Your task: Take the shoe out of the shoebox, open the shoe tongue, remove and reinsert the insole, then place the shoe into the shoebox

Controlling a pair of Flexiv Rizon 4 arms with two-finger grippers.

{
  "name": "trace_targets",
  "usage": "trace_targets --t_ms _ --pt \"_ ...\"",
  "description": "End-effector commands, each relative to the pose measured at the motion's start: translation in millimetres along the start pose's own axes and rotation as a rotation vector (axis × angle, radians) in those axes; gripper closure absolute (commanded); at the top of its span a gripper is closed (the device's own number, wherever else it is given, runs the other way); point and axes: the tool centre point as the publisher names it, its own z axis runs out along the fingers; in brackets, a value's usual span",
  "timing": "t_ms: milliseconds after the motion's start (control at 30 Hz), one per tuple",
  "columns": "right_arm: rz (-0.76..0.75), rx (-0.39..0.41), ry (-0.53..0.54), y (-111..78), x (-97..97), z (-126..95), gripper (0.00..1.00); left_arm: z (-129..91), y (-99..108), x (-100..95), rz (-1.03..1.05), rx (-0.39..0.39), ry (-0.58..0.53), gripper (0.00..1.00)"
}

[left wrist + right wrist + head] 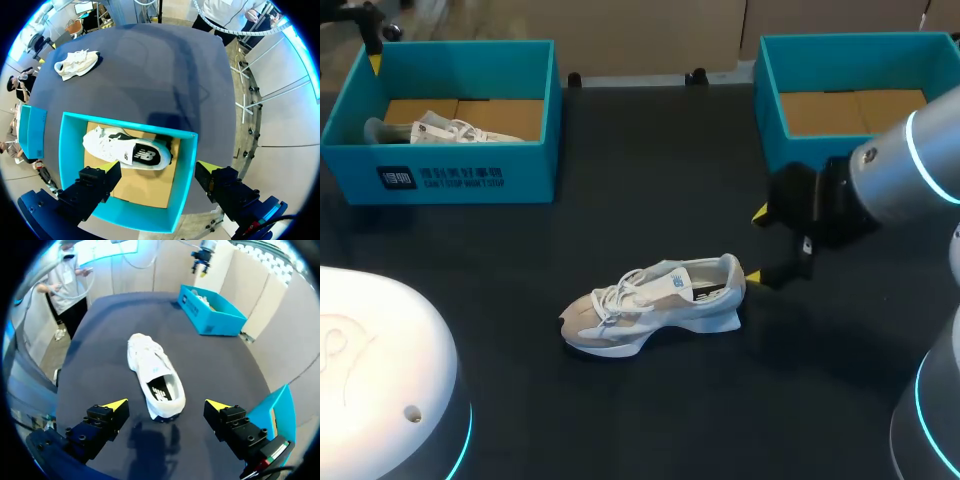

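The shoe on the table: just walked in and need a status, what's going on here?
One sneaker lies on the table. The right gripper sits open at its heel, not gripping it. The left gripper hangs open above the left shoebox, where a second sneaker lies.

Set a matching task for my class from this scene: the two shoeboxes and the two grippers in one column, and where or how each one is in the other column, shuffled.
Column one:
1. left shoebox
2. right shoebox
3. left gripper
4. right gripper

Column two:
a. open, at the heel of the shoe lying on the table
b. holds a white shoe
c. open, above a shoebox
d. no shoe showing inside

Pairs: 1-b, 2-d, 3-c, 4-a
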Motion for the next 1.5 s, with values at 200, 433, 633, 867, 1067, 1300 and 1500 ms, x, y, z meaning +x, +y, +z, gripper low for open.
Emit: trace_targets --t_ms 200,433,633,867,1067,1300,1500 --pt "-0.099 -0.107 0.064 -25.8 -8.3 13.1 0.00 -0.3 0.4 0.2 0.001 0.001 0.002 0.00" --pt "-0.133 -0.159 0.084 -39.1 -15.4 21.2 0.00 -0.3 0.4 0.2 0.001 0.001 0.002 0.00" --pt "-0.151 -0.233 0.108 -49.9 -19.3 32.2 0.00 -0.3 0.4 0.2 0.001 0.001 0.002 0.00" --pt "-0.181 -0.311 0.128 -56.2 -18.0 46.8 0.00 -0.3 0.4 0.2 0.001 0.001 0.002 0.00" --pt "-0.130 -0.349 0.133 -64.3 -15.4 54.6 0.00 -0.3 0.4 0.2 0.001 0.001 0.002 0.00" --pt "-0.130 -0.349 0.133 -64.3 -15.4 54.6 0.00 -0.3 0.4 0.2 0.001 0.001 0.002 0.00" --pt "-0.130 -0.349 0.133 -64.3 -15.4 54.6 0.00 -0.3 0.4 0.2 0.001 0.001 0.002 0.00"
